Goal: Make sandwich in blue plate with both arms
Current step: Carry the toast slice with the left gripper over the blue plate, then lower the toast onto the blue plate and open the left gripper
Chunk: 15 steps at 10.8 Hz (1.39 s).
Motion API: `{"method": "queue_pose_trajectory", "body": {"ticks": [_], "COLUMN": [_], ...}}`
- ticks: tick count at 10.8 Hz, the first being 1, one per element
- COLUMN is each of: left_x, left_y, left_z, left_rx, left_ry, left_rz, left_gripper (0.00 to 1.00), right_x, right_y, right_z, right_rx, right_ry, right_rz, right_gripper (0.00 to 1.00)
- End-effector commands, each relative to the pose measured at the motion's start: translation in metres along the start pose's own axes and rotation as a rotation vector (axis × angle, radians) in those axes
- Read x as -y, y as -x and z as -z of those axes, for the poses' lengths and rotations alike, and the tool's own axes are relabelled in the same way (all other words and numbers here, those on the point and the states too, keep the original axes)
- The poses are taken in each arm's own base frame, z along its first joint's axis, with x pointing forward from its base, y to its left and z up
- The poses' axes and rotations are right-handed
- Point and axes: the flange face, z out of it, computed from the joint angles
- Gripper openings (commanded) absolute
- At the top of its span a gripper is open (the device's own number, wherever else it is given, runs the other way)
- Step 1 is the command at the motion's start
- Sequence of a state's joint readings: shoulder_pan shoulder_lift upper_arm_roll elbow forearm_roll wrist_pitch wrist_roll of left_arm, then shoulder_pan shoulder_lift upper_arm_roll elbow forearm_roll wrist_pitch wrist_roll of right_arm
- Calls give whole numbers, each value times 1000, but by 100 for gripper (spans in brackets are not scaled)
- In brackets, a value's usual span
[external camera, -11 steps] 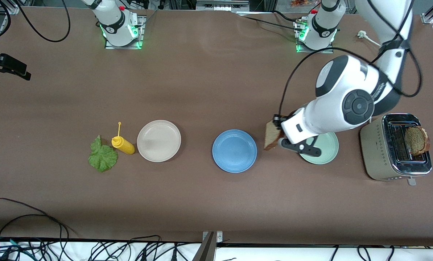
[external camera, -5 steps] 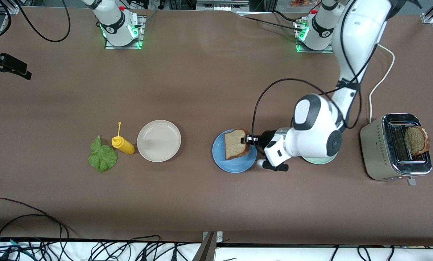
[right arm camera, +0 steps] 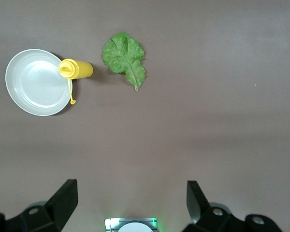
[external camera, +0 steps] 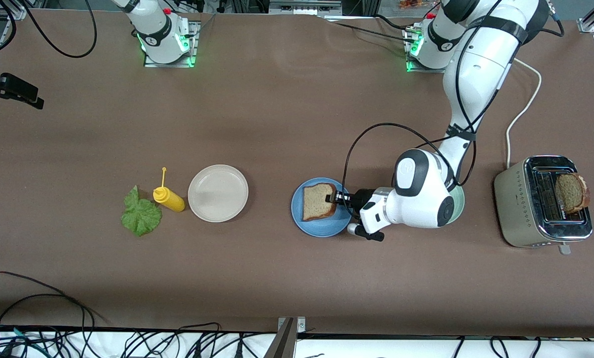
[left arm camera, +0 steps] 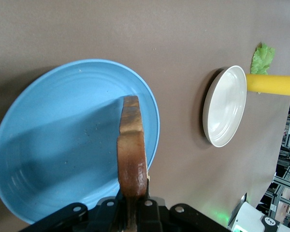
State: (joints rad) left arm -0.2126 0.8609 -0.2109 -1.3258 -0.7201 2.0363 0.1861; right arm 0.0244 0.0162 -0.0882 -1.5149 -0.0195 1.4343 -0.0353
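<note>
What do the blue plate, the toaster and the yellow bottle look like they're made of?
Blue plate: probably matte plastic or glazed ceramic; its even color and soft sheen leave that open.
Toaster: metal, with a brushed beige body and shiny chrome top that reflects light.
Yellow bottle: likely soft squeeze plastic, opaque and smooth, with a thin nozzle cap.

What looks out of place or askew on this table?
The lettuce leaf lies on the bare table beside the mustard bottle, which lies on its side. A second bread slice sits tilted in the toaster. Otherwise nothing stands out.
</note>
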Motion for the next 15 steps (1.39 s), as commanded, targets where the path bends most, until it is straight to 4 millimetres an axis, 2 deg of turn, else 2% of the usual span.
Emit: {"method": "queue_pose_trajectory", "body": {"ticks": [1,3,4,5,7,9,12,14,15], "left_x": [4,1,3,8,19,24,14,20,21], "left_y": [1,2,3,6,7,9,12,16,20], "left_z": [-18,-25,-26,-29,-21,-9,41,78,104], "left_rx": [15,18,20,29,37,49,53,71,72], "left_ry": [30,52,52,50,43,40,-110,-165,-214], "left_rz": [-29,-32,-29,-18,2,4,-80,-89,-104], "left_gripper": [0,0,25,99,100,100,100,100,100], "right_x": [5,3,0,0,3,6,17,29,31], "right_y": [0,-4,-4,-4,-13,-39,-77,-103,-113], "right_z": [2,-4,-6,-7,-20,-42,-81,-116,-131], "right_rx": [8,21,26,29,38,14,-15,-25,-30], "right_ry": [8,-3,-8,-8,-24,-69,-59,-51,-47], "right_rz": [9,6,1,11,52,49,62,77,79], "right_gripper": [100,100,100,100,100,100,100,100,100]}}
